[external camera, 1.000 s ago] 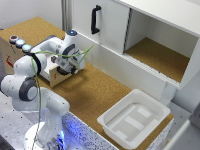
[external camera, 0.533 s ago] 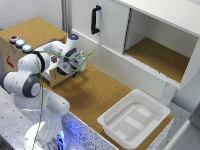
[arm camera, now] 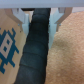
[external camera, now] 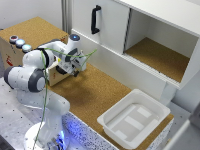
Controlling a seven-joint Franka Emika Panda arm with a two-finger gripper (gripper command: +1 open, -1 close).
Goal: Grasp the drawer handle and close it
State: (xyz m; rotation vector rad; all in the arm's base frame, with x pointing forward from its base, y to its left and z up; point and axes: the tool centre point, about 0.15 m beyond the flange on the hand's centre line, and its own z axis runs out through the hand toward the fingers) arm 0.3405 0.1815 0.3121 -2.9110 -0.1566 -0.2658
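No readable text, nos. or brand names in either view. Closest thing to a sign was a blue geometric motif (arm camera: 8, 46) printed on the beige drawer front (arm camera: 11, 22), seen in wrist view just beside the black drawer handle (arm camera: 36, 50); it was a pattern, not letters. In exterior view a small red mark (external camera: 10, 62) sat on the cardboard-coloured box (external camera: 31, 31), too blurred to read.

Arm (external camera: 55, 55) hides drawer handle (arm camera: 36, 47) outside
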